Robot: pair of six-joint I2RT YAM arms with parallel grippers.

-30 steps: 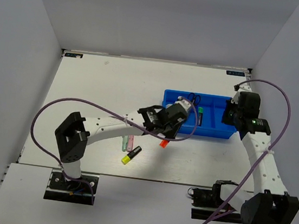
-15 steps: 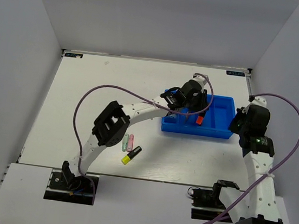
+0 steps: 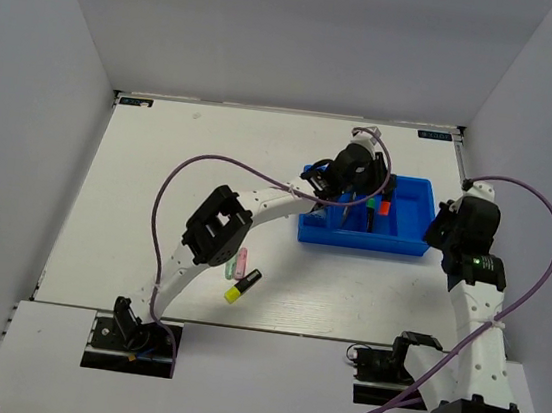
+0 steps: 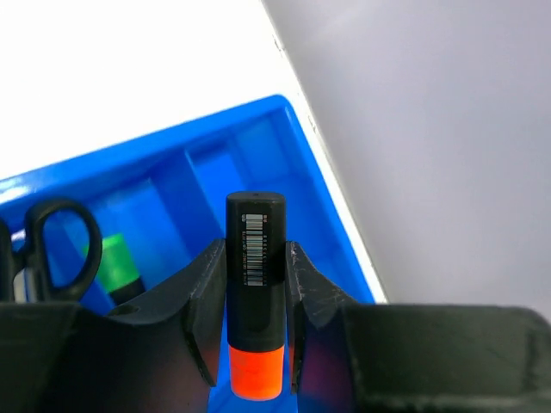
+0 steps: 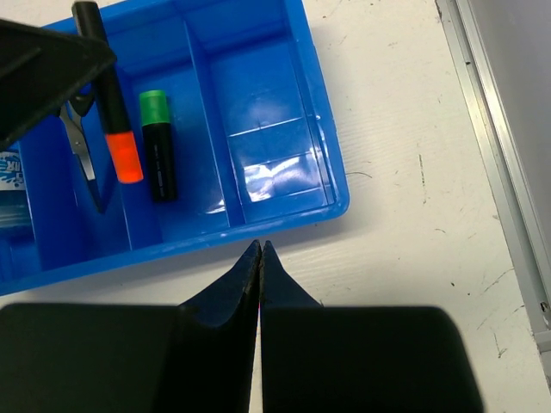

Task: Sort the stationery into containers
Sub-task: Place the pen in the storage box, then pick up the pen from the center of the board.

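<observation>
The left gripper (image 4: 256, 258) holds the orange highlighter (image 4: 255, 301) tight by its black body, with one finger on each side. It hangs over the blue tray (image 5: 275, 129), up in the air, close to the green highlighter (image 5: 158, 146) that lies in one of the tray's boxes. The scissors (image 4: 56, 249) lie in the box next to that one. The right gripper (image 5: 260, 249) is pinched all the way closed and holds nothing. It sits over the white table (image 3: 159, 172), just beside the tray's near wall. The yellow highlighter (image 3: 242, 286) and the pink highlighter (image 3: 242, 261) lie on the table, well apart from the tray.
</observation>
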